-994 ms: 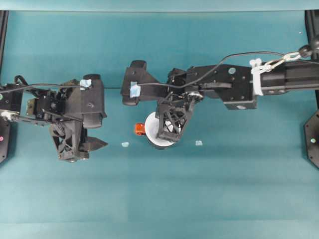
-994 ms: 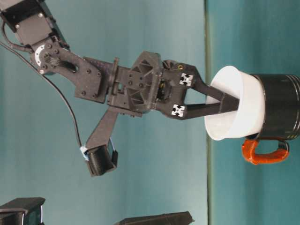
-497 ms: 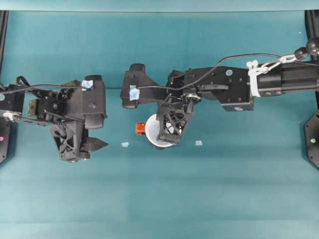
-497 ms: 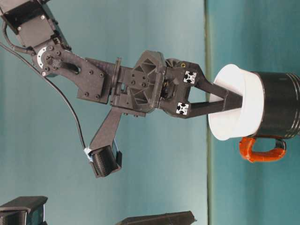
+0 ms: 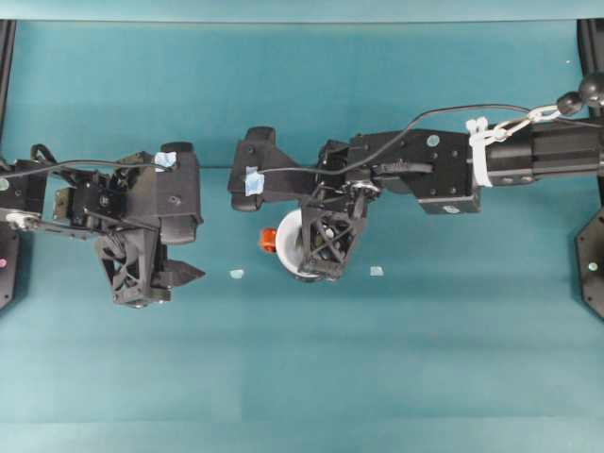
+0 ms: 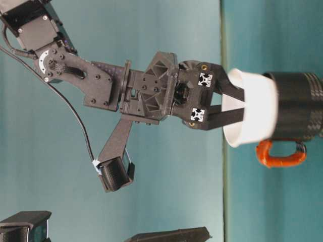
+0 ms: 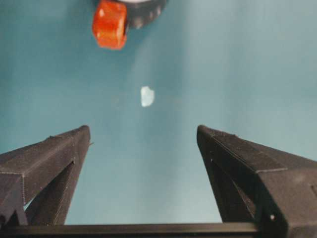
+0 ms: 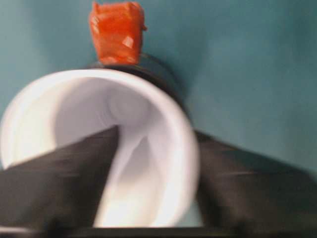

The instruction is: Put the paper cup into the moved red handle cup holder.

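Note:
The white paper cup (image 5: 289, 242) stands upright with its lower part inside the black red handle cup holder (image 6: 298, 113), near the table's middle. Its wide rim (image 6: 252, 113) sticks out above the holder. The orange-red handle (image 5: 268, 241) points toward the left arm. My right gripper (image 5: 314, 265) reaches down from above and is shut on the cup's wall. One finger (image 8: 64, 183) is inside the cup and the other is outside. My left gripper (image 5: 176, 276) hovers open to the holder's left, holding nothing. In the left wrist view the handle (image 7: 110, 24) lies ahead of the open fingers (image 7: 49, 163).
Two small pale tape scraps lie on the teal table, one left of the holder (image 5: 237, 274) and one right of it (image 5: 376, 271). Black frame posts (image 5: 593, 255) stand at the table's side edges.
The cup has gone from tilted to upright in the holder, shifting slightly toward the table's back. The left arm has not moved.

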### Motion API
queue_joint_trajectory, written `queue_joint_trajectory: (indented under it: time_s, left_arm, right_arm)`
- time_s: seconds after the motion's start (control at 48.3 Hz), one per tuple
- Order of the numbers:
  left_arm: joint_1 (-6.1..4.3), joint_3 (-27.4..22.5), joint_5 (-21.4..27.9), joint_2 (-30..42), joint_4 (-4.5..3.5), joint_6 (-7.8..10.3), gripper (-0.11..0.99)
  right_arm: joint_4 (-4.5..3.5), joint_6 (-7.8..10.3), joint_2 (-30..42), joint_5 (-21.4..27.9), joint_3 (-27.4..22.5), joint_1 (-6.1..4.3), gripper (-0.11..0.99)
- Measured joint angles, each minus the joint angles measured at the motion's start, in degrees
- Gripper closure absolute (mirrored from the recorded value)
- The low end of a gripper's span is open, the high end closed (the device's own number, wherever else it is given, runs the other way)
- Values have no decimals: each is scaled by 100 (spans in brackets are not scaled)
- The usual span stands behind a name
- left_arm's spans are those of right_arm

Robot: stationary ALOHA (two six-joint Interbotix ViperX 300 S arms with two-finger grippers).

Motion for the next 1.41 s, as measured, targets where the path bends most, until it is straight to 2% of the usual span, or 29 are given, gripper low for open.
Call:
queue_joint_trajectory:
  time_s: [0.103, 0.145, 0.186, 0.352, 0.559, 0.828, 1.035, 1.408]
  left_arm:
    - [0, 9, 0, 9, 0, 0, -8]
    - [0, 9, 9, 9, 0, 0, -8]
    - [0, 0, 0, 9, 0, 0, -8]
    - [0, 0, 0, 9, 0, 0, -8]
    - [0, 0, 9, 9, -9, 0, -8]
    - [0, 0, 0, 0, 0, 0, -8]
    - [0, 35, 0, 0, 0, -9, -8]
    - [-18, 97, 0, -70, -9, -9, -8]
  right_arm:
    - [-9, 0, 0, 62, 0, 44, 7]
    - [-9, 0, -9, 70, -9, 70, -2]
    - [-9, 0, -18, 79, 0, 97, -5]
    - [-9, 0, -88, 88, 0, 202, -2]
    - [-9, 0, -325, 220, -18, 272, -2]
    - [-70, 0, -686, 976, -360, 264, -2]
    - [-79, 0, -1028, 1573, -545, 272, -2]
    - [-79, 0, -1652, 1714, -387, 299, -1]
